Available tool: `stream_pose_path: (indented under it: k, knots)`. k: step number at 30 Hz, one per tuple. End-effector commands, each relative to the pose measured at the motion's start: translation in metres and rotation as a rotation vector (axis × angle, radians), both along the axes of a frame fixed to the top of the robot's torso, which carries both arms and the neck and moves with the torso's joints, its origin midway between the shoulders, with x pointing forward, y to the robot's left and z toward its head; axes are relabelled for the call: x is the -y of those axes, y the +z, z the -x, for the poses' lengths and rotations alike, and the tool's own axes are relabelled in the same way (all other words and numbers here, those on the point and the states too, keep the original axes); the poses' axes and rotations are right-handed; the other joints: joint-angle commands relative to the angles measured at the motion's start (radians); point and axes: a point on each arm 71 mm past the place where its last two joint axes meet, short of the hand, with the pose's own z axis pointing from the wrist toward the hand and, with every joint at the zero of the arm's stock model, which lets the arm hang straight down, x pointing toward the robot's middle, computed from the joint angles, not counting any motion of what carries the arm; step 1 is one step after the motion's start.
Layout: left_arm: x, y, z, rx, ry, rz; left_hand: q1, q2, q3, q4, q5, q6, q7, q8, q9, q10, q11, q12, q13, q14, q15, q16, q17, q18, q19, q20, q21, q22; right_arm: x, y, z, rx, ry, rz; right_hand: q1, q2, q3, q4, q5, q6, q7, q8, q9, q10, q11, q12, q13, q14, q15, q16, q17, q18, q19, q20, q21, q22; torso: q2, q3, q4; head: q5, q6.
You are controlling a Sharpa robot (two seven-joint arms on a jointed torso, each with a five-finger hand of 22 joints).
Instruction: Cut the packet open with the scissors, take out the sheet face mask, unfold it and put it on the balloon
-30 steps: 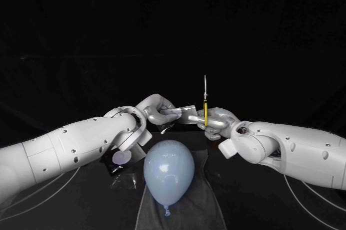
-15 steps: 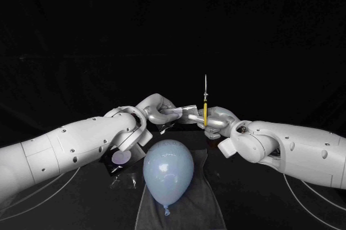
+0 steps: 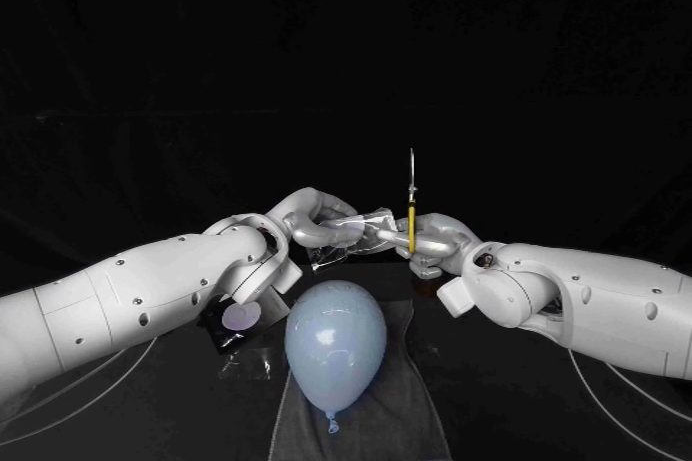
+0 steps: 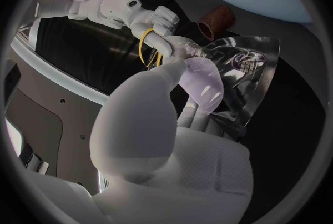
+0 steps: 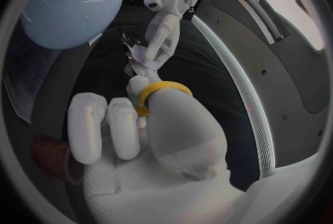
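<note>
Since the earlier frames, your left hand (image 3: 310,223) sits a touch higher and the packet (image 3: 361,233) is spread wider. The scissors (image 3: 411,216) are unchanged, blade up. Count: one packet held and another on the table, one pair of scissors, one balloon (image 3: 336,339), two hands. The right hand pinches the packet, which is held in the air between the hands beyond the balloon. The right hand (image 3: 433,246) is curled round the yellow handles. The balloon lies on a dark cloth (image 3: 418,411). The left wrist view gives you the packet's printed face and a brown cylinder (image 4: 216,21) near the balloon. The right wrist view gives you a yellow loop ringing a finger.
</note>
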Motion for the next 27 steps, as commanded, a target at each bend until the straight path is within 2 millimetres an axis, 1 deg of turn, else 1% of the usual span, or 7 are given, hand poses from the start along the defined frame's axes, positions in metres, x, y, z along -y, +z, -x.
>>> stream_pose_path:
  k: [1, 3, 7, 14, 17, 24, 27]
  knots:
    - [-0.003, 0.003, -0.001, -0.008, -0.006, 0.064, 0.086, -0.036, -0.258, 0.101, 0.006, -0.124, -0.014, -0.05, -0.044, -0.081, 0.015, 0.002, 0.0, -0.081, 0.014, -0.006, -0.019, -0.012, -0.053, 0.0, -0.019, -0.004, 0.001, 0.004, 0.0, 0.034, 0.002, -0.003, -0.012, 0.009, 0.006, -0.003, -0.003, 0.12, -0.002, 0.005, 0.001, 0.426, -0.024, 0.611, 0.472, 0.104, -0.05, 0.003, 0.263, -0.006, 0.045, -0.01, 0.006, 0.177, 0.0, -0.0002, 0.0003, -0.001, 0.001]
    - [-0.007, 0.003, -0.002, -0.015, 0.008, 0.08, 0.079, -0.059, -0.306, 0.102, 0.008, -0.143, -0.017, -0.057, -0.05, -0.112, 0.019, -0.001, -0.002, -0.102, 0.017, -0.009, -0.024, -0.013, -0.059, 0.001, -0.021, -0.004, 0.003, 0.004, 0.001, 0.036, 0.0, -0.003, -0.015, 0.008, 0.009, -0.004, -0.003, 0.12, -0.003, 0.006, 0.002, 0.426, -0.025, 0.611, 0.472, 0.104, -0.051, 0.003, 0.263, -0.006, 0.045, -0.01, 0.006, 0.176, 0.0, -0.0001, 0.0003, -0.001, 0.002]
    - [-0.017, 0.002, -0.004, -0.034, 0.033, 0.101, 0.069, -0.077, -0.351, 0.103, 0.011, -0.156, -0.023, -0.062, -0.055, -0.138, 0.022, -0.001, -0.003, -0.128, 0.02, -0.011, -0.029, -0.013, -0.064, 0.001, -0.023, -0.004, 0.005, 0.005, 0.001, 0.039, -0.003, -0.003, -0.02, 0.006, 0.016, -0.008, -0.003, 0.121, -0.003, 0.007, 0.005, 0.426, -0.025, 0.611, 0.472, 0.104, -0.051, 0.003, 0.263, -0.006, 0.045, -0.011, 0.006, 0.177, 0.0, 0.0001, -0.0001, -0.001, 0.003]
    - [-0.036, -0.001, -0.007, -0.082, 0.08, 0.127, 0.05, -0.089, -0.397, 0.104, 0.012, -0.16, -0.021, -0.063, -0.055, -0.152, 0.023, 0.001, -0.002, -0.14, 0.022, -0.01, -0.032, -0.012, -0.063, 0.001, -0.023, -0.003, 0.009, 0.006, 0.002, 0.045, -0.01, -0.004, -0.026, 0.004, 0.023, -0.012, -0.004, 0.121, -0.004, 0.007, 0.007, 0.426, -0.026, 0.611, 0.472, 0.104, -0.052, 0.003, 0.263, -0.006, 0.045, -0.011, 0.006, 0.177, 0.0, 0.0011, 0.0001, -0.002, 0.007]
    - [-0.044, -0.003, -0.008, -0.109, 0.102, 0.141, 0.034, -0.091, -0.415, 0.104, 0.013, -0.157, -0.02, -0.062, -0.054, -0.151, 0.023, 0.004, -0.001, -0.14, 0.021, -0.009, -0.031, -0.012, -0.06, 0.0, -0.022, -0.003, 0.01, 0.006, 0.002, 0.048, -0.013, -0.005, -0.029, 0.003, 0.027, -0.014, -0.003, 0.121, -0.004, 0.008, 0.009, 0.426, -0.026, 0.611, 0.472, 0.104, -0.052, 0.003, 0.263, -0.006, 0.045, -0.011, 0.006, 0.177, 0.0, 0.0007, 0.0003, -0.005, 0.009]
    - [-0.06, -0.008, -0.013, -0.155, 0.158, 0.188, 0.011, -0.1, -0.426, 0.105, 0.014, -0.158, -0.02, -0.062, -0.054, -0.144, 0.023, 0.007, 0.0, -0.141, 0.022, -0.008, -0.031, -0.012, -0.053, 0.0, -0.02, -0.002, 0.015, 0.008, 0.003, 0.058, -0.024, -0.005, -0.034, 0.002, 0.033, -0.018, -0.003, 0.122, -0.005, 0.009, 0.011, 0.426, -0.027, 0.611, 0.472, 0.104, -0.052, 0.003, 0.263, -0.006, 0.045, -0.012, 0.006, 0.177, 0.001, -0.0005, -0.0005, -0.01, 0.015]
    - [-0.066, -0.01, -0.015, -0.169, 0.19, 0.226, 0.005, -0.1, -0.426, 0.104, 0.015, -0.157, -0.018, -0.062, -0.054, -0.136, 0.023, 0.009, 0.001, -0.117, 0.021, -0.003, -0.025, -0.011, -0.034, 0.0, -0.014, 0.001, 0.017, 0.009, 0.003, 0.063, -0.031, -0.006, -0.038, 0.0, 0.038, -0.021, -0.003, 0.122, -0.005, 0.01, 0.013, 0.426, -0.027, 0.611, 0.472, 0.104, -0.052, 0.003, 0.263, -0.006, 0.046, -0.012, 0.008, 0.178, 0.0, -0.0003, 0.0002, -0.012, 0.017]
